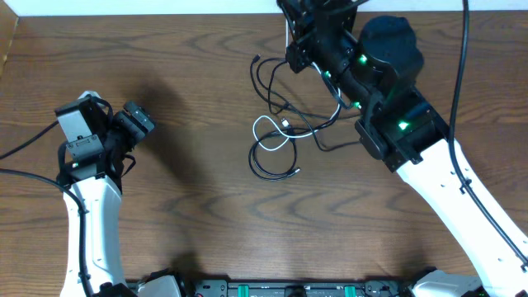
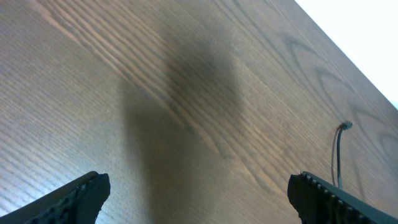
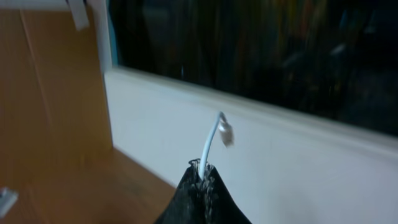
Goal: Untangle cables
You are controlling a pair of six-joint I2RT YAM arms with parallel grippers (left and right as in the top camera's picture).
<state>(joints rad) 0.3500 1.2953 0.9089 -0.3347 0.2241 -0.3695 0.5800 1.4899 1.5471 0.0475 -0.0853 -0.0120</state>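
Note:
The cables [image 1: 276,136] lie tangled on the wooden table, right of centre: thin black strands looped around a white loop [image 1: 266,132]. My right gripper [image 1: 291,48] hovers at the table's far edge, above the tangle. In the right wrist view this gripper [image 3: 203,172] is shut on a white cable, and the cable's plug end [image 3: 225,132] sticks up beyond the fingertips. My left gripper [image 1: 144,124] is far left of the tangle, open and empty. Between its wide-spread fingers [image 2: 81,194] only bare wood shows. A black cable end [image 2: 340,155] lies ahead on the right.
The table's far edge meets a white wall [image 3: 298,162] just beyond the right gripper. Thick black arm wires [image 1: 25,165] trail off the left side. The arm bases [image 1: 289,289] sit along the front edge.

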